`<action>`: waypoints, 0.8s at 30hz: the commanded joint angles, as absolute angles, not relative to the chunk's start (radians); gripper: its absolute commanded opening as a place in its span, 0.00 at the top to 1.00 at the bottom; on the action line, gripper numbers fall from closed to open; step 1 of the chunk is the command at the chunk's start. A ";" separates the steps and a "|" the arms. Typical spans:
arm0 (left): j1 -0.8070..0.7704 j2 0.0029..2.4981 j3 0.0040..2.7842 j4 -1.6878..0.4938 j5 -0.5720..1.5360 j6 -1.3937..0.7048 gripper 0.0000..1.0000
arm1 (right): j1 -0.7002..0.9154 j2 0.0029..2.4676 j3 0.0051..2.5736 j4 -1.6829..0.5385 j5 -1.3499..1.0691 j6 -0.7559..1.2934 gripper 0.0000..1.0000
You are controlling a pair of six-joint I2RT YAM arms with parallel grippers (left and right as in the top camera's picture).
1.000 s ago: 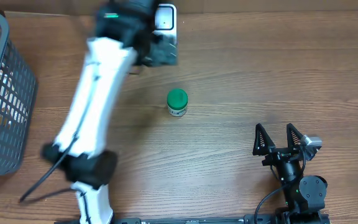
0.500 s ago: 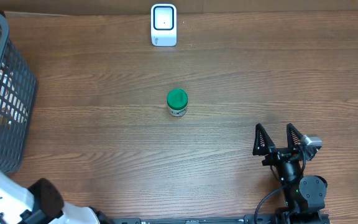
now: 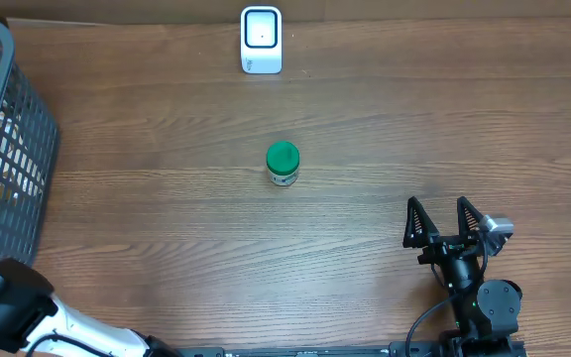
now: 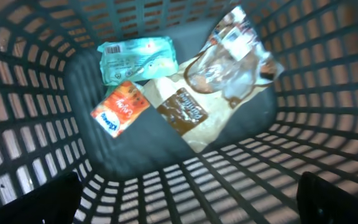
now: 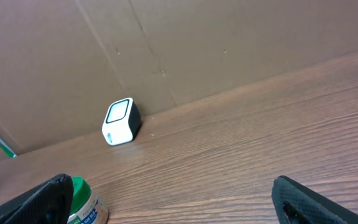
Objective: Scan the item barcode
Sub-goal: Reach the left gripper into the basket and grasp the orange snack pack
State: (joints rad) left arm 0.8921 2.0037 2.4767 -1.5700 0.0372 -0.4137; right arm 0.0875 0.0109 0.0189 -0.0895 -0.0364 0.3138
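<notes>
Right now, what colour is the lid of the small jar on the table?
The lid is green, clearest in the overhead view.

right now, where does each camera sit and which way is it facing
overhead: above the table, looking straight down; shows the open right pincer and part of the left arm
left wrist: over the basket, looking down at packets inside; open left pincer at the bottom edge
right wrist: low over the table, facing the back wall; its pincer at the bottom edge
shared: overhead and right wrist both show the scanner and green-lidded jar
</notes>
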 commanded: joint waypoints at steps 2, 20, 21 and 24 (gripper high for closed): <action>0.897 2.078 2.481 -1.610 -0.107 -0.338 0.06 | 0.091 0.003 0.008 -0.081 -0.028 0.315 0.00; 0.991 2.188 2.296 -1.581 -0.273 -0.326 0.15 | 0.091 0.003 0.008 -0.081 -0.028 0.315 0.00; 1.000 2.188 2.265 -1.563 -0.273 -0.315 0.15 | 0.091 0.003 0.008 -0.081 -0.028 0.315 0.00; 1.015 2.188 2.186 -1.502 -0.262 -0.277 0.15 | 0.091 0.003 0.008 -0.081 -0.028 0.315 0.00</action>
